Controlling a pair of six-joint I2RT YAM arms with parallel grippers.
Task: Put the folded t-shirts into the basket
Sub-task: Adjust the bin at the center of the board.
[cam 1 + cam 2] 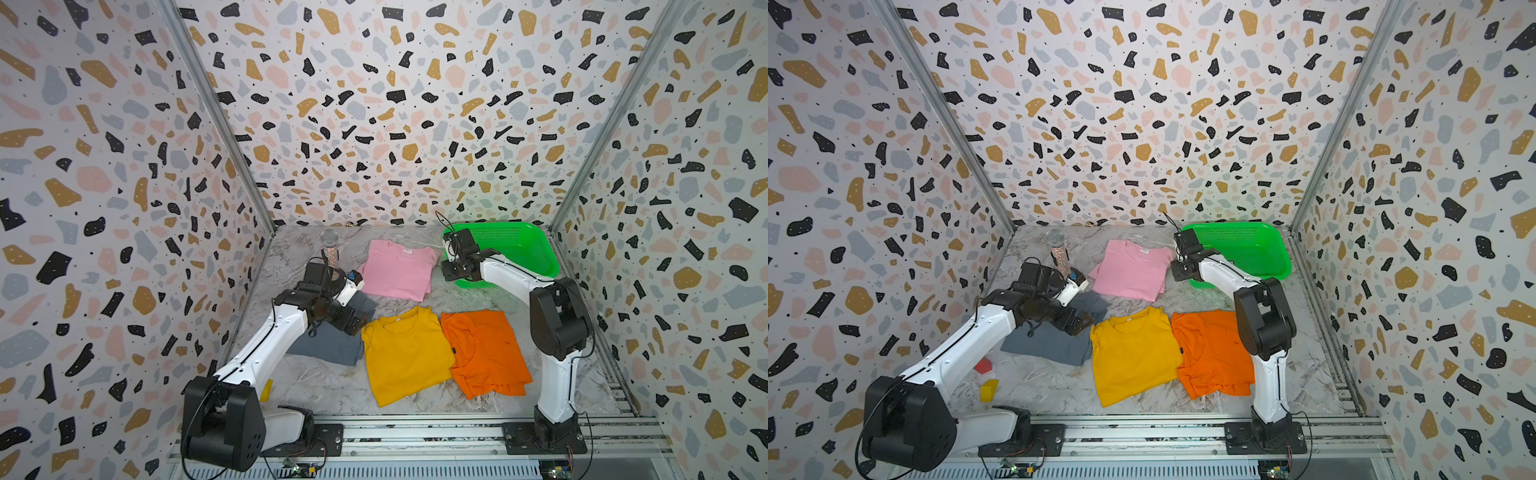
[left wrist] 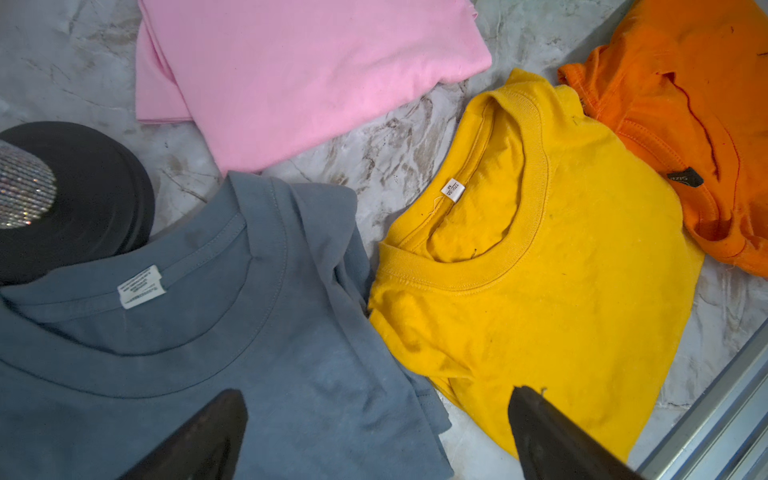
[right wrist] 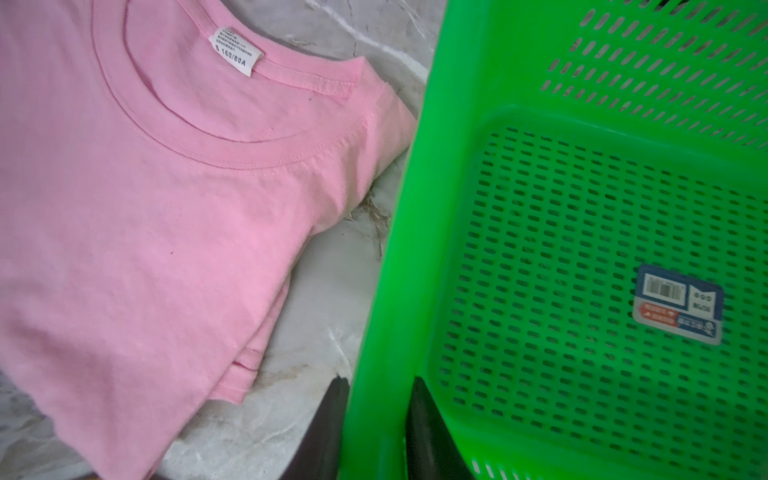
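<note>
Four folded t-shirts lie on the marble table: pink [image 1: 399, 268] at the back, grey-blue [image 1: 328, 345] front left, yellow [image 1: 405, 353] in the middle, orange [image 1: 486, 353] front right. The green basket [image 1: 519, 245] stands at the back right, with nothing in it but a label [image 3: 677, 309]. My right gripper [image 3: 379, 380] is shut on the basket's near left rim [image 3: 386, 291], one finger inside and one outside. My left gripper [image 2: 376, 392] hangs open over the grey-blue shirt [image 2: 208, 332], at its edge beside the yellow shirt [image 2: 540, 270].
A glittery microphone [image 1: 1057, 249] on a black round base [image 2: 83, 199] stands just behind the grey-blue shirt, close to my left wrist. A red block [image 1: 983, 365] and a yellow block [image 1: 989, 390] lie front left. Patterned walls close three sides; a metal rail [image 1: 415, 432] runs along the front.
</note>
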